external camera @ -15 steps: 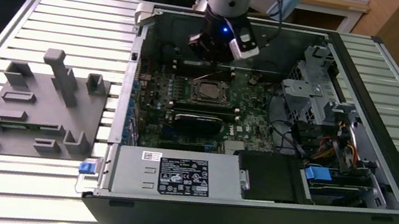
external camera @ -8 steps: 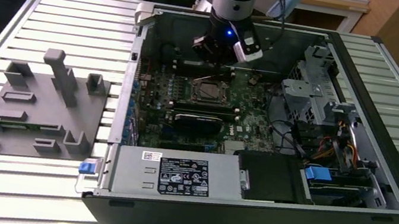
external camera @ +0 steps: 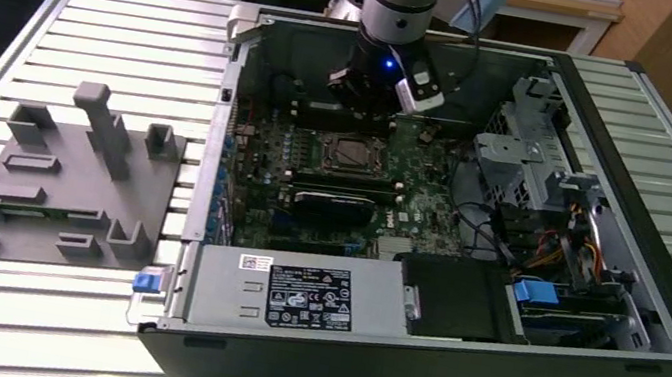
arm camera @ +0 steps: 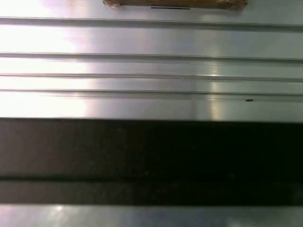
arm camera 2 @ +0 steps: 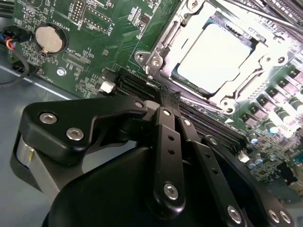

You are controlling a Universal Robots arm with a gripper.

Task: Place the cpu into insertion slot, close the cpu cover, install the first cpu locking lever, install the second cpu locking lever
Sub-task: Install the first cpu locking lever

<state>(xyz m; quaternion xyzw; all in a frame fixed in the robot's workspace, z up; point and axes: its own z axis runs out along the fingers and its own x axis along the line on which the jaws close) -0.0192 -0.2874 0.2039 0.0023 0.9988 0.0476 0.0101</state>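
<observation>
1. Judging from how things lay, the first step was taken as done: the cpu was seen seated flat in the insertion slot, near the middle of the green board inside the open computer case, which stood on the slatted worktop.
2. The cpu cover was seen lying down around the chip, its window framing the bright metal top, so the second step was judged done as well.
3. Whether either locking lever was latched could not be told, so those two steps were counted as left or in hand.
4. The end effector was found low inside the case, just beside the edge of the slot that faces the long black memory slots. Its fingers were drawn narrow, tips together, and nothing was seen held between them.
5. A grey fixture tray was noted well apart, near the worktop edge on the exterior view's left.
</observation>
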